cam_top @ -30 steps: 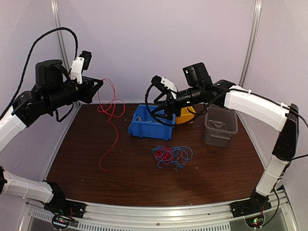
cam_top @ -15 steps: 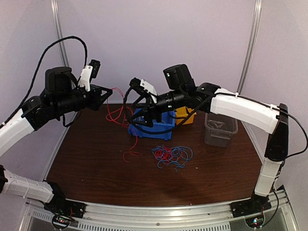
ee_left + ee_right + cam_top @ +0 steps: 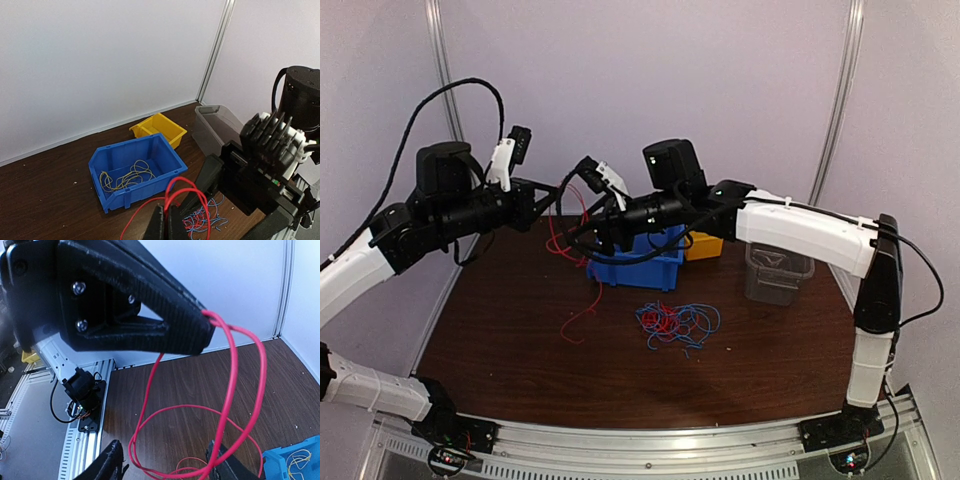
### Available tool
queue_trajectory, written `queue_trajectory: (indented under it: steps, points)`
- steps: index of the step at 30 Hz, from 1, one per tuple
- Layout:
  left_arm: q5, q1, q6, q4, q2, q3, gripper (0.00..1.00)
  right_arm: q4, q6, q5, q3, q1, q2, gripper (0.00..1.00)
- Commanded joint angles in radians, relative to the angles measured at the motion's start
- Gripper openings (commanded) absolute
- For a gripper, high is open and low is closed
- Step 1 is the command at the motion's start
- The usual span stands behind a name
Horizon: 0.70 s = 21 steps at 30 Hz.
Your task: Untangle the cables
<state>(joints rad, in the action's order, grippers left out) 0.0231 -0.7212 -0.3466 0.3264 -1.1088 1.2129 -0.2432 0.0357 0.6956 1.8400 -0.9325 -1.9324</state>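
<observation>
The cables lie in three places. One red cable [image 3: 233, 360] is pinched at the tip of the left gripper [image 3: 165, 221], whose fingers are pressed together on it. From that pinch the strand hangs in loose loops, and its lower end trails down onto the brown table [image 3: 500, 340], left of the bins. The right gripper [image 3: 165, 451] sits just beside the left one, its fingers spread wide; the hanging red loop passes between them, and I cannot tell whether it touches either finger. Both arms reach in over the far half of the table and meet above its left-centre.

Behind and below the grippers stands a blue bin [image 3: 638, 268] with a few thin yellow cables [image 3: 127, 177] coiled on its floor; a smaller yellow bin [image 3: 705, 247] is just beside it at its far right corner; a clear container [image 3: 778, 275] stands to the right, apart from both. Nearer the arm bases, in front of the blue bin, a small tangle of red and blue cables [image 3: 675, 322] rests flat on the table, well apart from both grippers.
</observation>
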Motion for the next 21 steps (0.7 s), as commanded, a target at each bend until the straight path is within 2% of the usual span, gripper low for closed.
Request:
queue_trajectory:
  steps: [1,5,6,10,11,13,15,17,21]
  points:
    - [0.027,-0.001,-0.014,-0.063,0.013,-0.016,0.0,0.091,-0.091,-0.012,0.027,-0.002,0.009,0.5]
    - [0.032,-0.002,-0.017,-0.067,0.019,-0.019,0.0,0.089,-0.109,-0.096,0.04,0.004,0.003,0.04]
    - [0.031,-0.001,-0.018,-0.069,0.021,-0.022,0.0,0.088,-0.112,-0.105,0.041,0.007,0.003,0.0]
    - [0.026,-0.002,-0.015,-0.076,0.032,-0.029,0.0,0.076,-0.108,-0.08,0.05,0.019,0.013,0.0]
    - [0.022,-0.002,-0.009,-0.075,0.034,-0.027,0.05,0.066,-0.096,-0.063,0.052,0.022,0.029,0.0]
    - [0.009,-0.002,0.004,-0.056,0.036,-0.016,0.31,0.046,-0.068,-0.023,0.038,0.034,0.067,0.0]
    - [-0.007,-0.001,0.017,-0.04,0.037,-0.006,0.5,0.04,-0.05,-0.005,0.009,0.052,0.121,0.0]
    - [-0.058,-0.001,0.023,-0.036,0.039,-0.007,0.61,0.021,-0.049,-0.006,-0.005,0.078,0.165,0.0]
    - [-0.059,-0.001,0.019,-0.063,0.028,-0.024,0.69,-0.016,-0.002,-0.002,0.005,0.153,0.227,0.0]
